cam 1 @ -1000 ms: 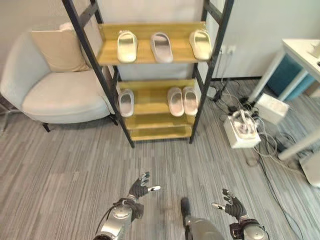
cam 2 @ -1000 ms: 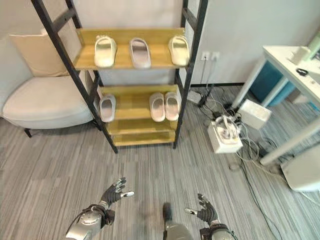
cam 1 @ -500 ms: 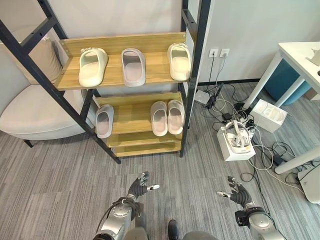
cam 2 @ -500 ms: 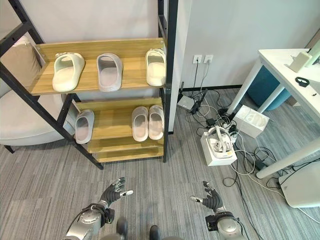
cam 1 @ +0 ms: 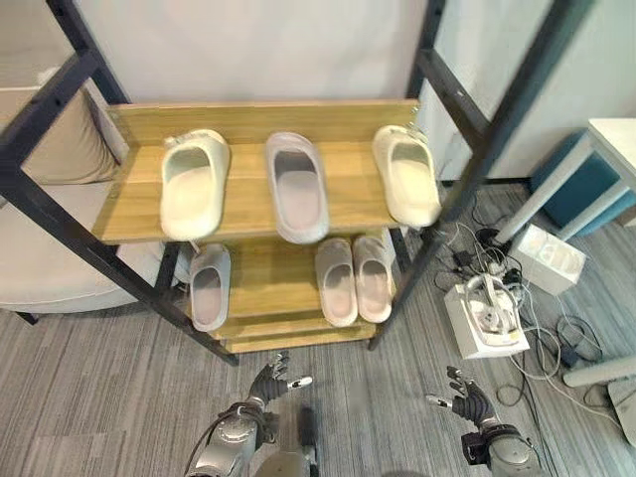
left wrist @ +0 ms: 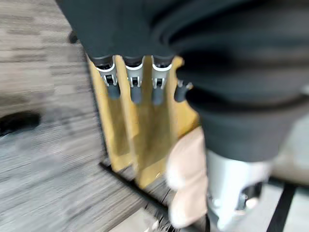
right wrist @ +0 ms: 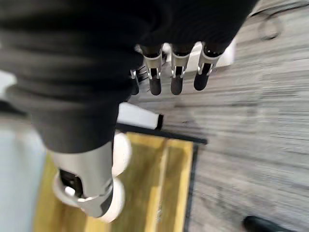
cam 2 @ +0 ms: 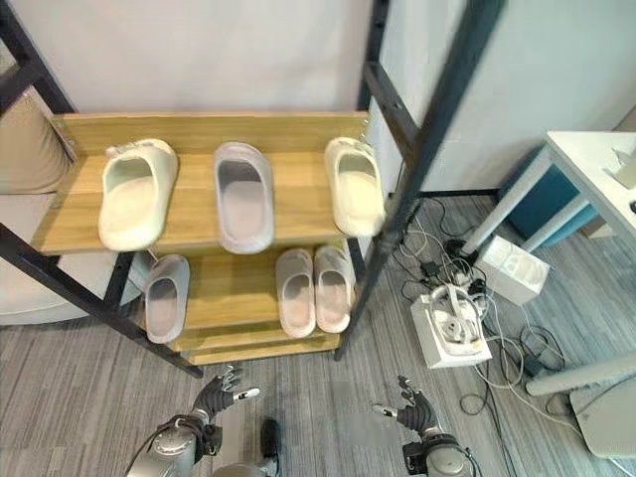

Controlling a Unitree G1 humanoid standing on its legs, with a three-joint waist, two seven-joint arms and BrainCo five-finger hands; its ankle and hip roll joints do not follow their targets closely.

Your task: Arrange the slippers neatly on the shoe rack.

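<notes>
The wooden shoe rack (cam 1: 253,121) with black side rails stands in front of me. Its top shelf carries a cream slipper (cam 1: 194,185) at the left, a grey slipper (cam 1: 296,186) in the middle and a cream slipper (cam 1: 406,175) at the right, angled outward. On the lower shelf lie a single grey slipper (cam 1: 209,286) at the left and a close pair (cam 1: 354,279) at the right. My left hand (cam 1: 270,379) and right hand (cam 1: 463,399) hover low over the floor in front of the rack, both open and holding nothing. Straight fingers (left wrist: 133,87) show in the left wrist view.
A pale armchair (cam 1: 50,253) stands left of the rack. To the right, a white box holding a headset (cam 1: 487,320) sits among loose cables (cam 1: 542,348) on the grey floor, with a white desk (cam 1: 618,139) and a blue bin (cam 1: 581,189) beyond.
The whole picture has shifted: the camera has come closer to the rack, which now looks larger. Both hands stay low, open and empty.
</notes>
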